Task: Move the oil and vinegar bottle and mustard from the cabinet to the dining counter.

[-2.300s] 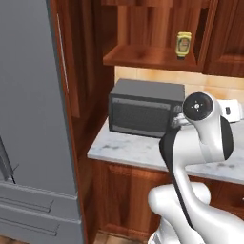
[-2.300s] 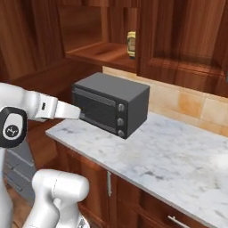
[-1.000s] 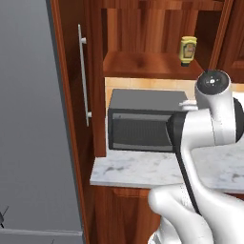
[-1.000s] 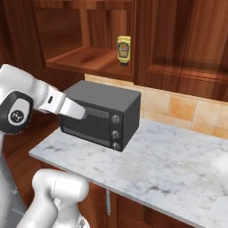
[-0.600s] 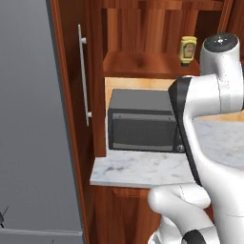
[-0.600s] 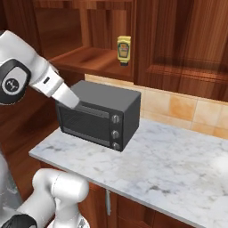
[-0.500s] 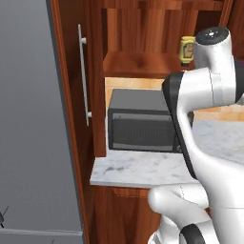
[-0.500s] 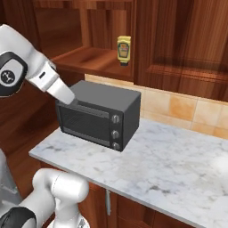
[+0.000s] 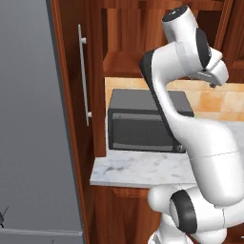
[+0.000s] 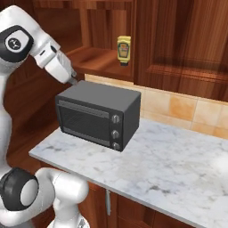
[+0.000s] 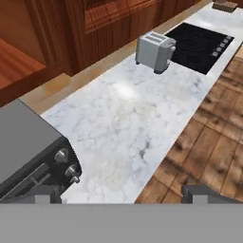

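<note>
The big reddish-brown wooden cabinet (image 10: 178, 49) on the wall has an open shelf. Below it runs a long white and grey marble worktop (image 10: 173, 169). On the worktop sits a dark grey toaster oven (image 10: 98, 113) with three round knobs. In the hand view, a small silver toaster (image 11: 154, 51) stands farther along the worktop, next to a flat black stove top (image 11: 199, 47). A tall silver bar handle (image 9: 83, 81) runs up a wooden panel beside the big grey fridge (image 9: 33, 119).

The white robot arm is raised up high, above the toaster oven. Its gripper (image 11: 118, 194) is wide open and holds nothing. The two dark fingertips (image 11: 204, 193) stand far apart, and there is just floor and worktop between them.

The small yellow mustard bottle (image 10: 124, 50) with a dark cap stands upright on the cabinet shelf, above the toaster oven and well away from the gripper. I cannot see the tan oil and vinegar bottle, or the dining counter.

I think the robot is already under way, getting ready to reach for the mustard. Next, the hand likely needs to turn toward the shelf, because it looks down along the worktop now. Then it should go up over the toaster oven without bumping it, put its fingers on both sides of the mustard, and squeeze.
</note>
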Tool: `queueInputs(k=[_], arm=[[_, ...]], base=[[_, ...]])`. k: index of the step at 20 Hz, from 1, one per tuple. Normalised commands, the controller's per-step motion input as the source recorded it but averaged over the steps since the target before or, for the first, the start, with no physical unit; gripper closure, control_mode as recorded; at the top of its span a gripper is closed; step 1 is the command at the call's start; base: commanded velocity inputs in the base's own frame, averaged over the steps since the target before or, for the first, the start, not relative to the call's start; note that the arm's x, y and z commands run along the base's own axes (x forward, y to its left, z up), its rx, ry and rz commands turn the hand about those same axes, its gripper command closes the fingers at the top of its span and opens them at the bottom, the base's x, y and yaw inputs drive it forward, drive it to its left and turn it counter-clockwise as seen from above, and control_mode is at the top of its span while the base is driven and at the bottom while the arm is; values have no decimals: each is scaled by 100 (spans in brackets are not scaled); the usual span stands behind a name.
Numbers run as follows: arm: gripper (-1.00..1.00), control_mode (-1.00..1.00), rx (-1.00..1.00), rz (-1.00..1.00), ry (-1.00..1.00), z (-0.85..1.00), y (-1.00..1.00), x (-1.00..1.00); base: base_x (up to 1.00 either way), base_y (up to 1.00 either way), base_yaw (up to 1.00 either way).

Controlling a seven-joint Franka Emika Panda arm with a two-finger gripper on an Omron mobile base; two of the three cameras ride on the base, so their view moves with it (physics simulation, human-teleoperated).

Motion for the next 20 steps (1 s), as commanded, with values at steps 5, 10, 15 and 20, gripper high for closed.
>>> queueInputs(k=[5,10,15,20], arm=[[-100,-100,-5,-11,-2,13,-1,54],[-100,-100,-4,-2,-8,8,-17,40],[-100,-100,-3,0,-17,3,-18,35],[-100,-100,-8,1,-26,0,-3,36]], base=[[0,0,0],[0,0,0],[0,0,0],[0,0,0]])
